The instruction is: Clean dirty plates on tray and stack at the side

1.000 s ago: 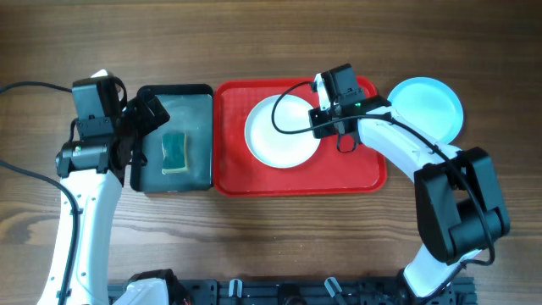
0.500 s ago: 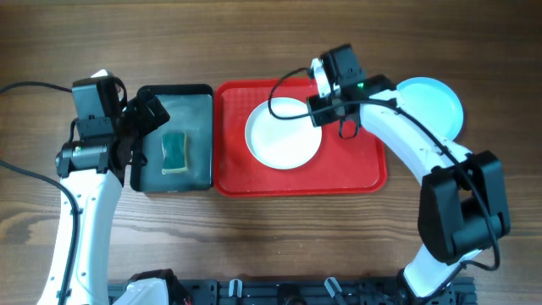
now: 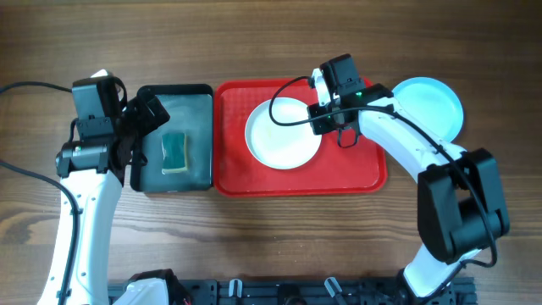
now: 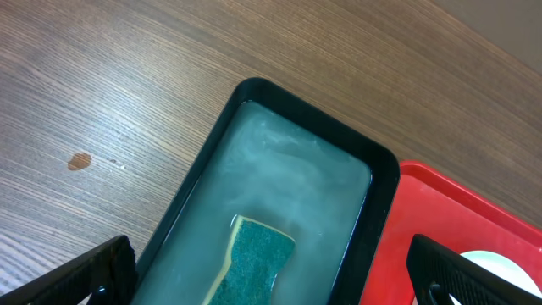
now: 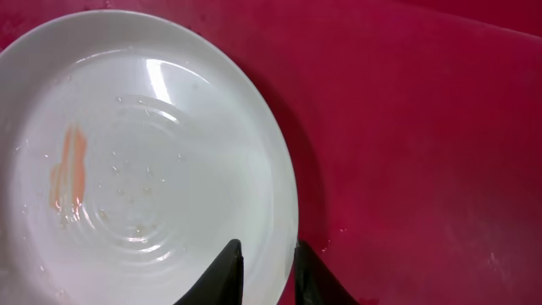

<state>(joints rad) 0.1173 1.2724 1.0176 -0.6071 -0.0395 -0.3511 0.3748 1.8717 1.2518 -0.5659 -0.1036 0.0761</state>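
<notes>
A white plate [image 3: 282,133] lies flat on the red tray [image 3: 233,176], with an orange smear [image 5: 68,169] and water drops on its face. My right gripper [image 3: 321,119] sits at the plate's right rim. In the right wrist view the right gripper [image 5: 269,258] has one finger over the white plate [image 5: 144,127] and the other outside over the red tray [image 5: 423,127], part open at the rim. A pale blue plate [image 3: 430,106] rests on the table right of the tray. My left gripper [image 3: 149,114] hangs wide open and empty over the black tray [image 3: 199,91].
The black tray [image 4: 279,97] holds cloudy water and a green sponge [image 4: 254,263], which lies below the left gripper [image 4: 271,275]. In the overhead view the green sponge [image 3: 174,150] sits in the tray's lower half. Bare wooden table surrounds both trays.
The right gripper opened and rose a little at the white plate's rim. The left arm has not moved.
</notes>
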